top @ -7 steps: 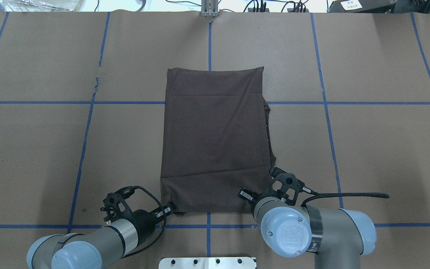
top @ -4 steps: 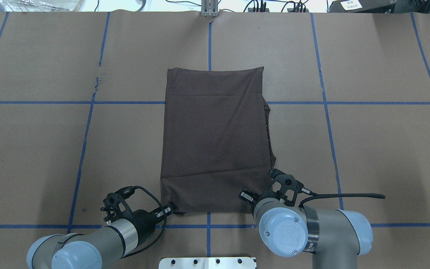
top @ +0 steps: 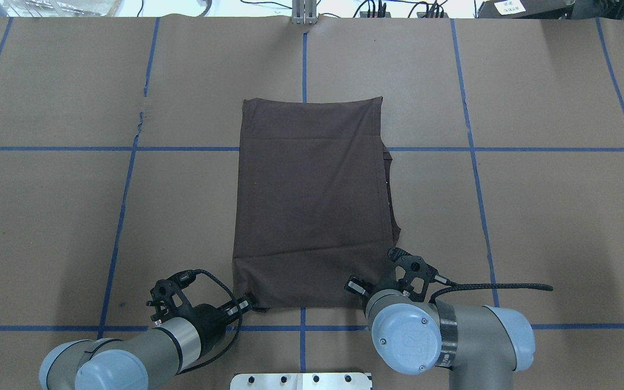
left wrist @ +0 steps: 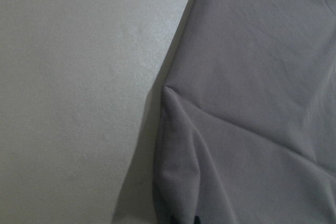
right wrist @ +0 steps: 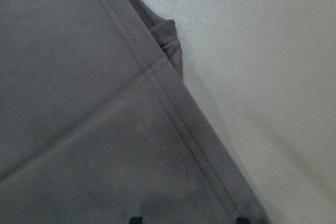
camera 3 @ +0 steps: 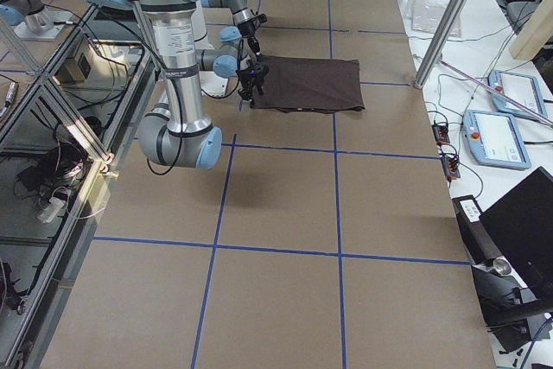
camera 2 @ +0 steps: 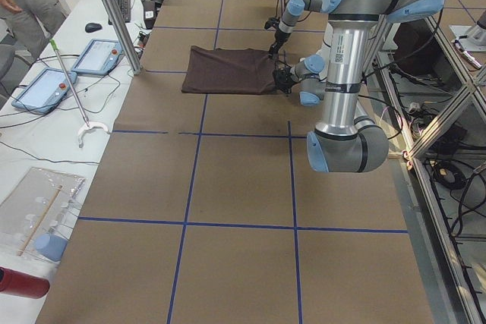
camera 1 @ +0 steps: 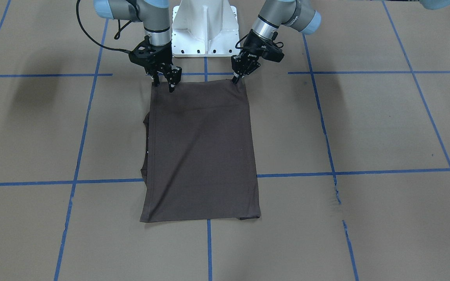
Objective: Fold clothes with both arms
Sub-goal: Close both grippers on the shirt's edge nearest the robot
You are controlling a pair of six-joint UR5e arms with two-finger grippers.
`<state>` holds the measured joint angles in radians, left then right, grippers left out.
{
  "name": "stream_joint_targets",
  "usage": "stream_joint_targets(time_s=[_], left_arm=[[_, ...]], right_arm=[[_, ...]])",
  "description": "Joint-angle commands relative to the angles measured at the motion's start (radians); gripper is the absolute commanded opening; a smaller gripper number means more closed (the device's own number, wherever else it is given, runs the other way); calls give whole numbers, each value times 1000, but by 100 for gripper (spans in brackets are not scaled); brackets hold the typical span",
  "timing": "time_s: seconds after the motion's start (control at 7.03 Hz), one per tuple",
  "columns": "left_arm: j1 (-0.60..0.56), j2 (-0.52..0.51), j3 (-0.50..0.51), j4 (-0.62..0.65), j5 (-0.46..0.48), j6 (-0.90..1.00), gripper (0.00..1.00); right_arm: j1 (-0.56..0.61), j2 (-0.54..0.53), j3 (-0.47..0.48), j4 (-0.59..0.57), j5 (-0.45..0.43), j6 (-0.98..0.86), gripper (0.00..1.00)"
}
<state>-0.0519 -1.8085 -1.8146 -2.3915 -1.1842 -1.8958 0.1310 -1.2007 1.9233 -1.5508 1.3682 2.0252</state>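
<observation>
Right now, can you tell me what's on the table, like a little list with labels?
Clothes: one dark T-shirt, folded into a long rectangle, lying flat
Surface: brown table with blue tape lines
Left gripper: shut on a T-shirt corner nearest the robot, cloth bunched there
Right gripper: open, fingertips down at the other near corner
Sticking out: bit of fabric along the T-shirt's right-hand edge
</observation>
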Motion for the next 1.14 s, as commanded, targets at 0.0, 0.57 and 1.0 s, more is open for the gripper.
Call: stream_joint_targets(time_s=[0.0,0.57,1.0], left_arm=[[1,0,0,0,0,0,0],[1,1,1,0,0,-8,0],[1,0,1,0,-2,-6,0]], right_arm=[[-1,38,-36,2,-4,7,61],[2,50,-30,5,-6,79,0],[10,52,-17,12,-26,148,0]])
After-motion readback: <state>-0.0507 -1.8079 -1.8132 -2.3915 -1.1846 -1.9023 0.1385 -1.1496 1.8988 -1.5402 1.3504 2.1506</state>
